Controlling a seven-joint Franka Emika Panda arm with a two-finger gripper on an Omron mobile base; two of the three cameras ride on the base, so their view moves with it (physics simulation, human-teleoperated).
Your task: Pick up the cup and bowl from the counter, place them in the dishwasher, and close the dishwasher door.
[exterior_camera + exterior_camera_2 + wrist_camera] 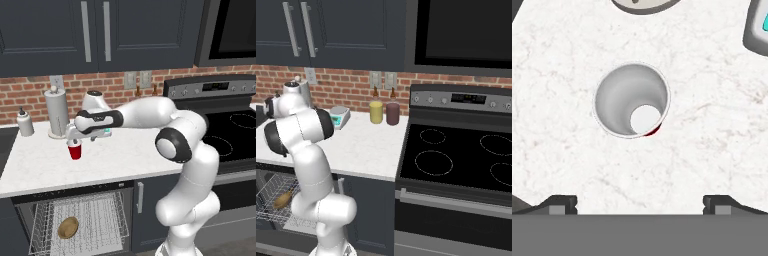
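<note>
In the left base view, the claw (73,139) hangs above and to one side of the cup (75,150), which stands upright on the white marble desk (40,165), in front of the paper-towel holder (56,114) and to the right of a small white soap bottle (24,123). Below the desk edge, the dishwasher (75,220) is open with its wire rack (92,220) pulled out; the bowl (68,227) lies in the rack's front left area. In the right base view, the bowl (283,199) shows in the rack (268,197) at lower left; a yellow jar (376,112) and a maroon jar (392,113) stand side by side on the desk (363,145) near the stove (456,160). In the hand view, the cup (632,100) is seen from above, pale inside, standing alone on the desk (712,140). The claw (640,204) is released, its fingertips (561,204) wide apart and touching nothing.
</note>
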